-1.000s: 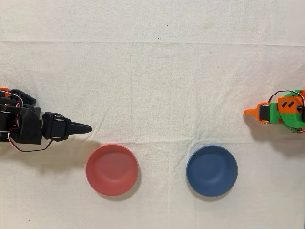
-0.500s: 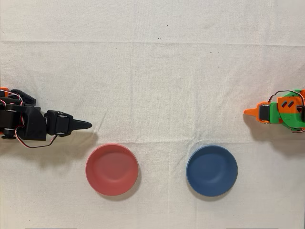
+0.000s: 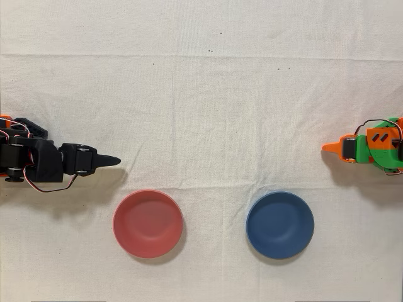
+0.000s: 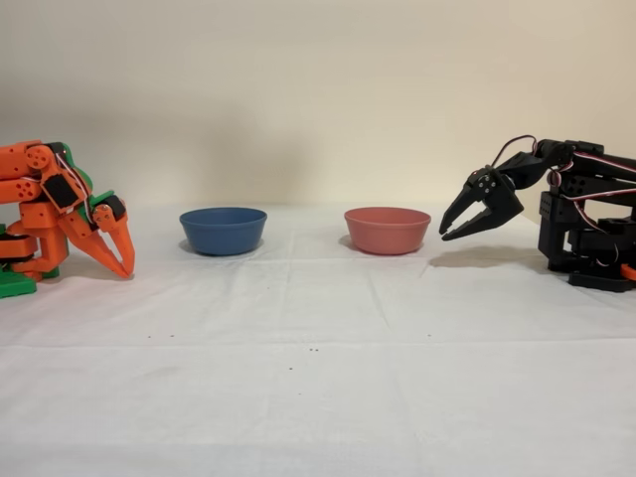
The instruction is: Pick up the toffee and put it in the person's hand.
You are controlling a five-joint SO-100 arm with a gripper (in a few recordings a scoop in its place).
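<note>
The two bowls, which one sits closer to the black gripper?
The red bowl. It lies just beside the black gripper; the blue bowl sits farther along, toward the idle orange arm.

Black two-finger gripper hangs just above the white cloth, off the red bowl's far-left rim in the overhead view; from the side it tilts downward, jaws slightly parted.

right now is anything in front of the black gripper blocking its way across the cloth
Nothing visible does. The black gripper hangs over bare cloth; the red bowl sits beside its line, the blue bowl farther along.
</note>
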